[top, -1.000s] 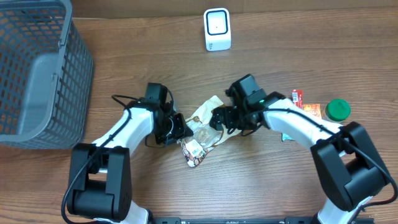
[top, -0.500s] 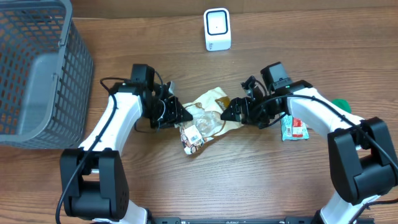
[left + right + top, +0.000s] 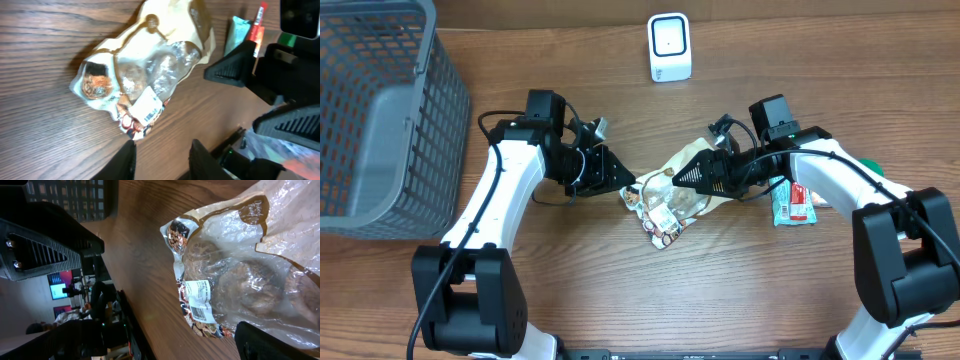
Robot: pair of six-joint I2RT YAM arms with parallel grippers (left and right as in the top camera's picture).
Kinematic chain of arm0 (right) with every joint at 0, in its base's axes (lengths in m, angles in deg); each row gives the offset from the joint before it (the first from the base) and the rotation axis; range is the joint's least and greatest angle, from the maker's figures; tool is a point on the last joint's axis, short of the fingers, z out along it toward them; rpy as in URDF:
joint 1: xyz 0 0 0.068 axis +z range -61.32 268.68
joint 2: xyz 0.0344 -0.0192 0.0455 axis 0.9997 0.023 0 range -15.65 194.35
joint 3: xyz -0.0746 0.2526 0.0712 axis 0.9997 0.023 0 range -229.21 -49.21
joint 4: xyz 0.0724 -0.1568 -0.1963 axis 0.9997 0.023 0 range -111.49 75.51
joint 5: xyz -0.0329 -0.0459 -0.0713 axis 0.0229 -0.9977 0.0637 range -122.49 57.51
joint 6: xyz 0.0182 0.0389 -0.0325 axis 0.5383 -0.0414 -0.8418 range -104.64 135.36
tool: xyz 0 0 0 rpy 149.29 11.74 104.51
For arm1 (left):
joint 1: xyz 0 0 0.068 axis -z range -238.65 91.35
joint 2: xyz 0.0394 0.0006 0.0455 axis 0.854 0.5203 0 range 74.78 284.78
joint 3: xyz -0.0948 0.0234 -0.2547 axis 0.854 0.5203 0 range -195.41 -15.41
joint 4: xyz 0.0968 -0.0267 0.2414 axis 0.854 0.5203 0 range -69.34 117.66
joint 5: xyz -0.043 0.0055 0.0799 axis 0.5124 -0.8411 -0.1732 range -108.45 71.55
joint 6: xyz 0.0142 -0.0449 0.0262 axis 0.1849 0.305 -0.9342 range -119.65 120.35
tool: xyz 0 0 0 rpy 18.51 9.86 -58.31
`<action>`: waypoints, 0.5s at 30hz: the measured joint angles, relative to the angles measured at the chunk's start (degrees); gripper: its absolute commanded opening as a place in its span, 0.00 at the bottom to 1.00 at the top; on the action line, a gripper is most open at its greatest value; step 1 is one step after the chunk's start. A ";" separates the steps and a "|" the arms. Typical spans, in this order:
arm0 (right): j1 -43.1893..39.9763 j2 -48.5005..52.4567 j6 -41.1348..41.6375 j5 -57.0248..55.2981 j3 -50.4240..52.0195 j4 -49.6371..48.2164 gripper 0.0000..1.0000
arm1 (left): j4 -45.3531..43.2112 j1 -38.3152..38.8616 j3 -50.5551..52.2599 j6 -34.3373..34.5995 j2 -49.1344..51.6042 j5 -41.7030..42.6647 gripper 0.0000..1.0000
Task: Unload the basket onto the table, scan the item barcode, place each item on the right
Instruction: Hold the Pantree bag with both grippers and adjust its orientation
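Note:
The item is a clear snack bag (image 3: pixel 665 205) with brown print, lying flat in the middle of the table. Its white barcode label (image 3: pixel 149 109) faces up at the near end and also shows in the right wrist view as the label (image 3: pixel 200 300). My left gripper (image 3: pixel 623 183) hovers just left of the bag. Its fingers (image 3: pixel 127 160) stand a little apart with only bare wood between them. My right gripper (image 3: pixel 688 177) stands wide open over the bag's far right end, and one finger (image 3: pixel 275 340) is beside the wrapper. A white scanner (image 3: pixel 670 47) stands at the back.
A grey mesh basket (image 3: pixel 380 120) fills the left side. By the right arm lie a green-white packet (image 3: pixel 790 205) and a green round item (image 3: pixel 868 166). A loose cable runs along the left arm.
The bag has shifted slightly right and turned its label end toward the front. The left gripper rose away from it, and the right gripper rose and turned and now sits over its far end.

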 measured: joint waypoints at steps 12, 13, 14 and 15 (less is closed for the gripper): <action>0.00 0.00 -0.15 -3.26 0.00 0.46 1.00 | -7.21 3.34 0.81 2.43 0.02 -11.43 0.91; 0.00 0.00 -0.20 -4.00 0.00 0.96 1.00 | -8.55 4.17 1.27 2.69 0.15 -11.72 0.92; 0.00 0.00 -0.22 -4.90 0.00 1.57 1.00 | -9.46 4.90 1.62 2.75 0.42 -11.85 0.92; 0.00 0.00 -0.20 -5.79 0.00 2.03 1.00 | -10.14 5.68 1.90 2.86 0.87 -12.00 0.93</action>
